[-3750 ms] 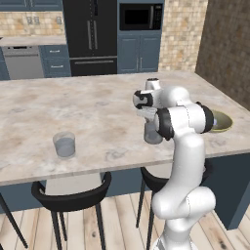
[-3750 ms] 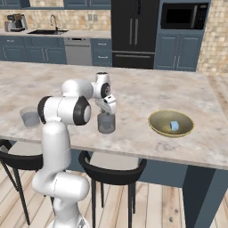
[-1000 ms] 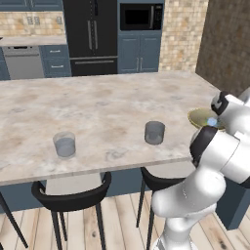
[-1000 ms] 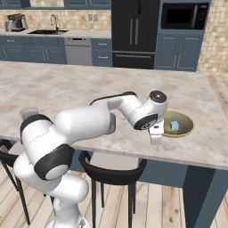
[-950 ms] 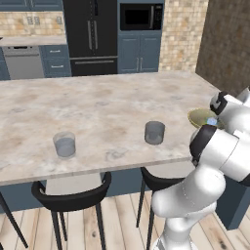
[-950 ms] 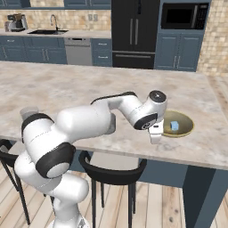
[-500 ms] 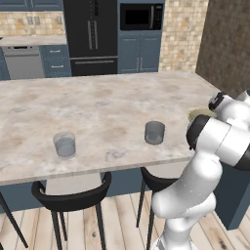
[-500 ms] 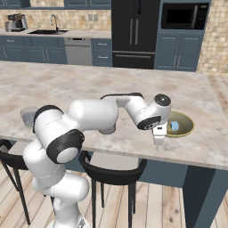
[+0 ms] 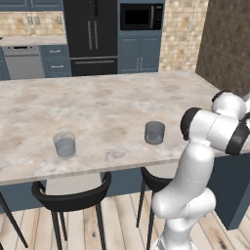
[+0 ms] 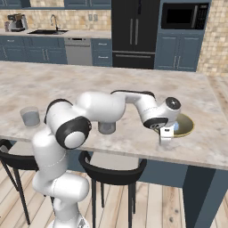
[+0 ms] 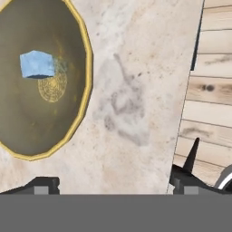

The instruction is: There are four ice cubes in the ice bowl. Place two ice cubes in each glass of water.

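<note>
In the hand view the olive-gold ice bowl (image 11: pixel 27 118) lies at the left, with one pale blue ice cube (image 11: pixel 38 64) near its middle. My gripper (image 11: pixel 115 183) hangs open over bare counter beside the bowl, with nothing between its fingertips (image 11: pixel 44 183). The right base view shows the gripper (image 10: pixel 165 137) pointing down at the near left rim of the ice bowl (image 10: pixel 189 127), which my hand partly hides. One glass of water (image 9: pixel 155 132) stands mid-counter, half hidden behind my arm in the right base view (image 10: pixel 107 128). The other glass (image 9: pixel 64 144) stands far left (image 10: pixel 30 116).
The counter's front edge (image 11: pixel 186 104) runs just right of the gripper, with wooden floor (image 11: pixel 213 68) below it. Two black stools (image 9: pixel 73 197) stand under the counter's front. The marble counter (image 9: pixel 97 102) stretches wide behind the glasses.
Seconds ago the hand was over the nearer glass; it now hangs by the bowl. In the last second it edged slightly toward the bowl while the elbow swung round. The jaws stayed open.
</note>
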Controlling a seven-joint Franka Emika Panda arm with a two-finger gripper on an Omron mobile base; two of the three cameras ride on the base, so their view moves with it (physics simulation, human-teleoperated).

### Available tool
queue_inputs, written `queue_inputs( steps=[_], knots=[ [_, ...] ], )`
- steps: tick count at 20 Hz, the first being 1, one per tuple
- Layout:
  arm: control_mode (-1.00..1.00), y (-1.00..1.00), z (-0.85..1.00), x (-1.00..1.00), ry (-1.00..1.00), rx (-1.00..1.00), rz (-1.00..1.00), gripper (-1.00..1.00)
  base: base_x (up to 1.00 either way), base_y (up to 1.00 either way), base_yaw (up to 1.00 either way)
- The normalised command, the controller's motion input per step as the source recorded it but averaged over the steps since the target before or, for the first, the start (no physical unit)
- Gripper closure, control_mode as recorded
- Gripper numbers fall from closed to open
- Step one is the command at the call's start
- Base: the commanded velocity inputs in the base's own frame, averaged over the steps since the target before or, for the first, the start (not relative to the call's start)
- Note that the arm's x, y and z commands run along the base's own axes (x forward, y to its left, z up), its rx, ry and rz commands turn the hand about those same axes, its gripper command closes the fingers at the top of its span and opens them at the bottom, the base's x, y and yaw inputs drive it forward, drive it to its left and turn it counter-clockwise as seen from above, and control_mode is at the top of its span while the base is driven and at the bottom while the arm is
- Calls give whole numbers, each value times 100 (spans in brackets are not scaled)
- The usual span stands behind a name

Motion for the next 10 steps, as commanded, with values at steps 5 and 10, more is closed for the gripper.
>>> queue_inputs(
  steps=[5,10],
  knots=[
    [-100,-17,-37,19,1,1,1,-100,0,0,0],
    [-100,-1,-35,37,0,0,0,-100,0,0,0]
  ],
)
